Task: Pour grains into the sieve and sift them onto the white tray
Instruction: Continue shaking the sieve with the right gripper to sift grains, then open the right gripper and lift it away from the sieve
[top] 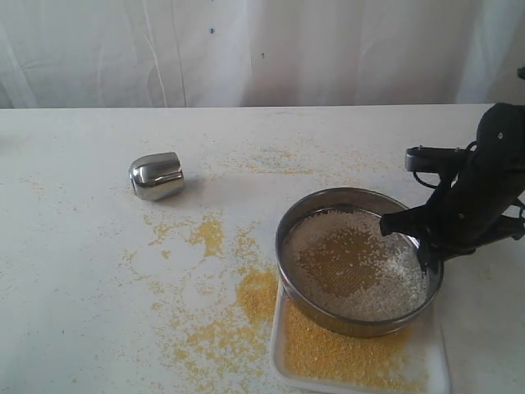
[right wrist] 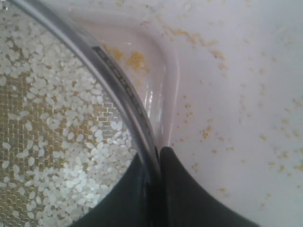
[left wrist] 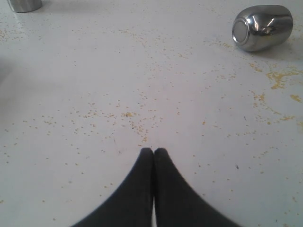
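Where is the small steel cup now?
In the exterior view the steel cup lies on its side on the table, left of centre, to the left of the sieve and apart from it.

A white tabletop (top: 66,164) is backed by a wrinkled white cloth backdrop (top: 328,49) hung along its far edge; both are lit evenly and softly.
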`<state>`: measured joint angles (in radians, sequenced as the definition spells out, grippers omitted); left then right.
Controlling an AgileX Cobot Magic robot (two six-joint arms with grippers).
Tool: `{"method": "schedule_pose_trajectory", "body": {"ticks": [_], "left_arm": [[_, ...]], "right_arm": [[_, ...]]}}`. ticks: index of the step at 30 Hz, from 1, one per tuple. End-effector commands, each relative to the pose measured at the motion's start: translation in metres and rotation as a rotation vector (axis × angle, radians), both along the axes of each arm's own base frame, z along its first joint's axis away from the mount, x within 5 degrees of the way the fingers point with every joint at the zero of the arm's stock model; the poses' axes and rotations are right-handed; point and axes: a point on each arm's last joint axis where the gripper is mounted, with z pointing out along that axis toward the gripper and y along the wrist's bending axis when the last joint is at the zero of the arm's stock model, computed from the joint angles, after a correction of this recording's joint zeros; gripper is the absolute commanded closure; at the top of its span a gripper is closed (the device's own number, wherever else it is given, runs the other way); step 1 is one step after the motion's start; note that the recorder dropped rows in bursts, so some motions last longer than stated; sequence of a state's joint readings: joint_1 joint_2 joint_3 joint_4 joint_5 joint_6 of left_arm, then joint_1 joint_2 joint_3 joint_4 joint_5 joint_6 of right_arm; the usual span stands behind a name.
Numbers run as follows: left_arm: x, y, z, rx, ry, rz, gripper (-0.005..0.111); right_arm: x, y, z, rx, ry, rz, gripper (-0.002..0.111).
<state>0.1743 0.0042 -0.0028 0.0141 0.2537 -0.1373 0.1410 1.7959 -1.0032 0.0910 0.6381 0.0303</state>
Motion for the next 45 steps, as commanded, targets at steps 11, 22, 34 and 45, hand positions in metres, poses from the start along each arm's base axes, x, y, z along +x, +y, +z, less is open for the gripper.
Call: {"method": "schedule_pose_trajectory", "body": {"ticks": [11,22,34,45], "left_arm": [[0.0,0.0,-0.001,-0.003,-0.001,0.0,0.107],[0.0,0.0,-0.001,-0.003,-0.001,0.0,0.107],[0.0,0.0,-0.001,-0.003,-0.001,0.0,0.107],[0.0,0.0,-0.001,-0.003,-0.001,0.0,0.107]], "right_arm": [[0.001,-0.001,-0.008,-0.014,0.012,0.015,0.072],[0.006,0.002,0.049,0.029,-0.077,0.014,0.069],[-0.008,-0.006,0.092,0.012,-0.325,0.004,0.108],[-0.073,-0.047,0.106,0.145,-0.672,-0.353,0.108]]}}
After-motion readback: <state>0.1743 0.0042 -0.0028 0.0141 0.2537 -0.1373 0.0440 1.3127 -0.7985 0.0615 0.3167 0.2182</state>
